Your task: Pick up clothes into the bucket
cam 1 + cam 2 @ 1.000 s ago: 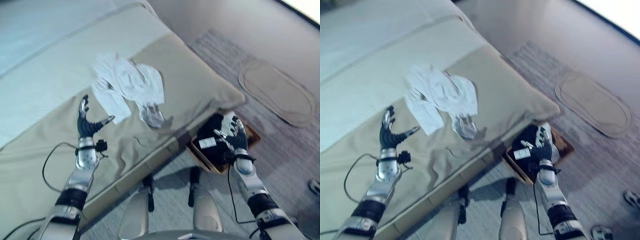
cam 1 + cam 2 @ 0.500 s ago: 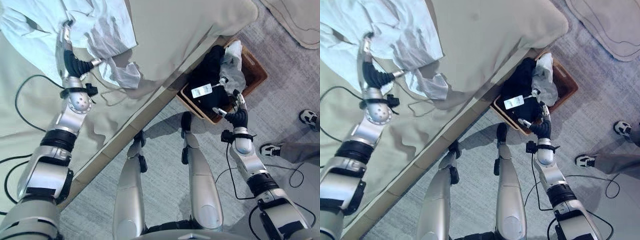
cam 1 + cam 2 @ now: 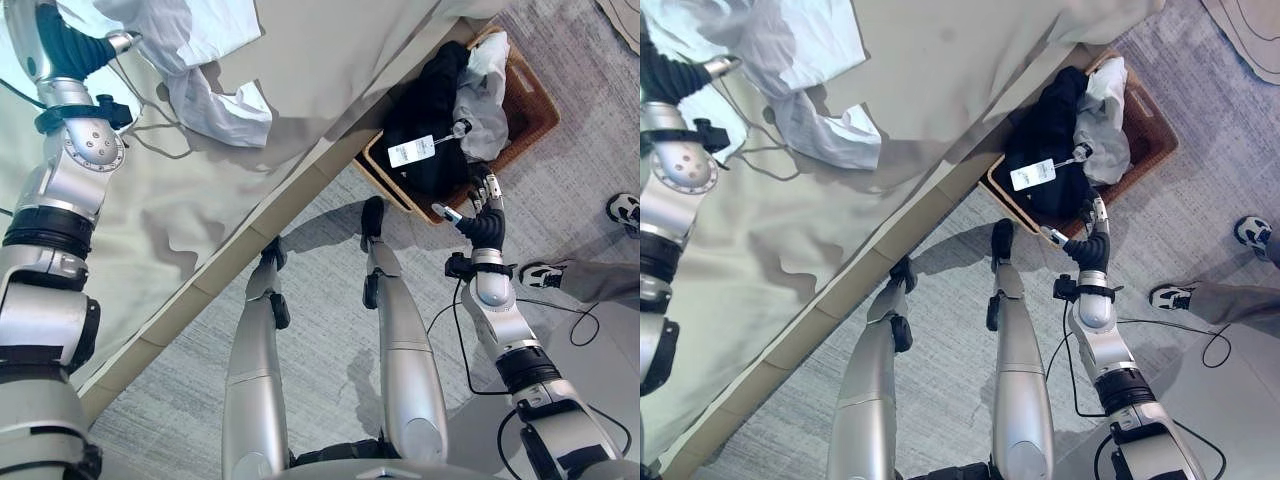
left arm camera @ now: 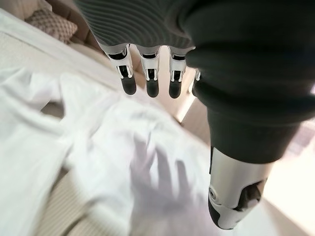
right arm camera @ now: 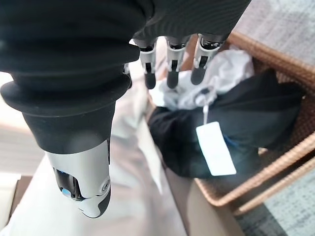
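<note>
On the bed (image 3: 330,60), in the left eye view, a white shirt (image 3: 215,105) lies crumpled with the left robot hand (image 3: 70,50) just at its edge; beside the bed on the floor the basket (image 3: 535,115) already holds a black garment (image 3: 430,120) with a white tag (image 3: 411,151) and a pale one (image 3: 485,95), so part of the job looks done and the shirt is left. The right robot hand (image 3: 483,215) hangs near the basket's rim. A person's shoe (image 3: 625,212) shows at the edge. The right eye view adds nothing new. The left wrist view shows what the head views cannot: fingers (image 4: 150,78) straight and spread over the shirt, gripping nothing. The right wrist view shows its fingers (image 5: 170,66) straight and empty above the basket.
</note>
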You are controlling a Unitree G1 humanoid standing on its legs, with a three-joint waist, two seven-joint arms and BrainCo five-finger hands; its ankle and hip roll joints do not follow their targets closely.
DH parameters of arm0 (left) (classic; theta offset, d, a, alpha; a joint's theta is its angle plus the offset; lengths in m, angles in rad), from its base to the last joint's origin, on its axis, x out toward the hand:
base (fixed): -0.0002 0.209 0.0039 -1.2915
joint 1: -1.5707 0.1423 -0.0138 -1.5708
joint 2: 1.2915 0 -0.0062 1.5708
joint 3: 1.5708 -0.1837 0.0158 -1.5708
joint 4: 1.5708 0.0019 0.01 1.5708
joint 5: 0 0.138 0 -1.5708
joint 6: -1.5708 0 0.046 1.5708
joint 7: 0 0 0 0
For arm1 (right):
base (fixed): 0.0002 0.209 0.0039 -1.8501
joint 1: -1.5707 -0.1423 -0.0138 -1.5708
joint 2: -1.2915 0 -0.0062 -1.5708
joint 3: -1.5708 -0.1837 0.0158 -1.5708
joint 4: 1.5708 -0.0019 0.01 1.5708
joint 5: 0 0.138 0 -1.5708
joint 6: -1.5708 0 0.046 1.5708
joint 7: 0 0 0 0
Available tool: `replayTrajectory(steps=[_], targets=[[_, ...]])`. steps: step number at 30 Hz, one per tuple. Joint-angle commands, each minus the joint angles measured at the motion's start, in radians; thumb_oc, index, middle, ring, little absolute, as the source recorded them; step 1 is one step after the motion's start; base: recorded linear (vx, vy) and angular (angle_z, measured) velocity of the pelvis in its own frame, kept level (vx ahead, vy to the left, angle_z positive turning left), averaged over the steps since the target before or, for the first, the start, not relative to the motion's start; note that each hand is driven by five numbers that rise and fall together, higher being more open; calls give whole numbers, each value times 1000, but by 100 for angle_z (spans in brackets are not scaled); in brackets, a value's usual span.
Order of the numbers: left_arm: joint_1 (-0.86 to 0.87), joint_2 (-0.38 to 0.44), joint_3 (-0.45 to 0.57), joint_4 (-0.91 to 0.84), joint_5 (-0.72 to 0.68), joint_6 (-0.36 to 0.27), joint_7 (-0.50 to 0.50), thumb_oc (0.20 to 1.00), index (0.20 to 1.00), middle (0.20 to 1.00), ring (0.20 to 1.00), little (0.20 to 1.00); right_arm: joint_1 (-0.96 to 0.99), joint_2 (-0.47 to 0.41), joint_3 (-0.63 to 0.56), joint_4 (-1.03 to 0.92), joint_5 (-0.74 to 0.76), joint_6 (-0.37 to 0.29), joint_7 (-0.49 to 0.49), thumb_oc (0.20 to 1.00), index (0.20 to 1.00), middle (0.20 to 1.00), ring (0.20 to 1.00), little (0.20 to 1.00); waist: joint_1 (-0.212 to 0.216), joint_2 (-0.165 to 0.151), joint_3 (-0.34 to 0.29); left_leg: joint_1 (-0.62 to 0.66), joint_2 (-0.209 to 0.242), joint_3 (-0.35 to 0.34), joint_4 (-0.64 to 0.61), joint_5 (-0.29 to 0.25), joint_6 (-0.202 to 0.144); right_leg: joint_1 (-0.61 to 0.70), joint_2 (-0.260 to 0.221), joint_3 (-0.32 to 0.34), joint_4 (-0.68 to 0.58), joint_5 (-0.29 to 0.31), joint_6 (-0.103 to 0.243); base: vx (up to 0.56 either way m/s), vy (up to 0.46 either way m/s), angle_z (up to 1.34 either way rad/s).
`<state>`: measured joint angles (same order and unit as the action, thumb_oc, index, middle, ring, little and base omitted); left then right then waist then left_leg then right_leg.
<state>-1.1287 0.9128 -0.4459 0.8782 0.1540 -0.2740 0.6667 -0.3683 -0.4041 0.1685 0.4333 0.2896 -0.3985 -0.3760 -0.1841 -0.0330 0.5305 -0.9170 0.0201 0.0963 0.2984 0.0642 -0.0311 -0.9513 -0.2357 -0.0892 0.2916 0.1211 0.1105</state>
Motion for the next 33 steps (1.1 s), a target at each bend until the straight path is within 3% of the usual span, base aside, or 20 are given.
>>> replayTrajectory(steps=[1,2,6,12,13,14,15,19,24,26,27,28,33], targets=[[-49,36,4,53,90,29,-12,1000,1000,1000,1000,1000,91,-35,-26,-67,31,-71,9,1000,1000,1000,1000,1000,-12,1,-95,-106,2,-25,166,-123,-10,11,-50,25,-129,97,108,0,0,0],[-77,29,-24,82,98,38,-22,1000,1000,1000,1000,1000,90,-33,-28,-68,32,-71,12,1000,1000,1000,1000,1000,-21,-4,-91,-122,-7,-17,163,-90,-2,-1,-61,21,-135,123,101,0,0,0],[-143,40,-127,101,183,53,-68,1000,1000,1000,1000,1000,82,-36,-24,-52,36,-68,30,1000,1000,1000,1000,1000,-29,-1,-100,-130,-11,-17,160,-88,-3,-10,-63,21,-141,127,102,-14,13,3],[-175,47,-261,72,232,-9,-206,1000,1000,1000,1000,1000,68,-42,-16,-38,67,-67,83,1000,1000,1000,1000,1000,-41,2,-110,-123,-13,-7,153,-87,-2,-11,-63,28,-148,133,106,1,41,0],[-176,47,-262,72,232,-9,-206,1000,1000,1000,1000,1000,68,-42,-17,-38,67,-67,84,1000,1000,1000,1000,1000,-41,2,-110,-123,-13,-7,153,-87,-2,-11,-63,28,-148,134,106,65,47,-2],[-187,39,-277,78,235,-14,-217,1000,1000,1000,1000,1000,71,-44,-11,-40,72,-67,96,1000,1000,1000,1000,1000,-38,7,-121,-111,-6,-13,154,-121,-9,1,-51,33,-150,109,114,0,0,0],[-190,37,-279,79,235,-14,-217,1000,1000,1000,1000,1000,71,-44,-13,-41,72,-68,96,1000,1000,1000,1000,1000,-45,2,-113,-123,-13,-4,154,-90,-1,-9,-62,30,-152,133,106,1,28,-4],[-220,33,-330,68,267,-22,-238,1000,1000,1000,1000,1000,71,-48,-14,-56,81,-72,112,1000,1000,1000,1000,1000,-55,3,-121,-118,-16,-1,135,-83,-4,-4,-62,29,-168,140,110,-17,5,-1],[-222,42,-346,54,272,-32,-255,1000,1000,1000,1000,1000,79,-42,-21,-59,85,-73,118,1000,1000,1000,1000,1000,-54,7,-121,-118,-16,-1,133,-81,-4,-4,-65,27,-168,142,112,13,0,0],[-220,49,-354,46,280,-32,-270,1000,1000,1000,1000,1000,83,-44,-25,-56,84,-70,120,1000,1000,1000,1000,1000,-44,13,-128,-104,-7,-9,134,-114,-12,7,-54,29,-166,118,120,27,1,-3],[-223,52,-358,46,284,-30,-274,545,545,545,545,545,85,-44,-28,-53,84,-71,122,1000,1000,1000,1000,1000,-51,10,-121,-115,-15,0,134,-83,-4,-2,-64,25,-168,143,112,-88,18,-8],[-223,54,-363,47,291,-28,-281,200,200,200,200,200,85,-42,-30,-54,86,-70,125,1000,1000,1000,1000,1000,-51,11,-122,-114,-18,0,130,-81,-4,-2,-65,24,-169,144,113,-84,15,-8],[-210,61,-358,59,298,-29,-280,200,200,200,200,200,86,-40,-28,-52,81,-68,127,1000,1000,1000,1000,1000,-52,11,-124,-106,-18,2,121,-78,-4,7,-66,23,-175,146,114,-5,2,0]])
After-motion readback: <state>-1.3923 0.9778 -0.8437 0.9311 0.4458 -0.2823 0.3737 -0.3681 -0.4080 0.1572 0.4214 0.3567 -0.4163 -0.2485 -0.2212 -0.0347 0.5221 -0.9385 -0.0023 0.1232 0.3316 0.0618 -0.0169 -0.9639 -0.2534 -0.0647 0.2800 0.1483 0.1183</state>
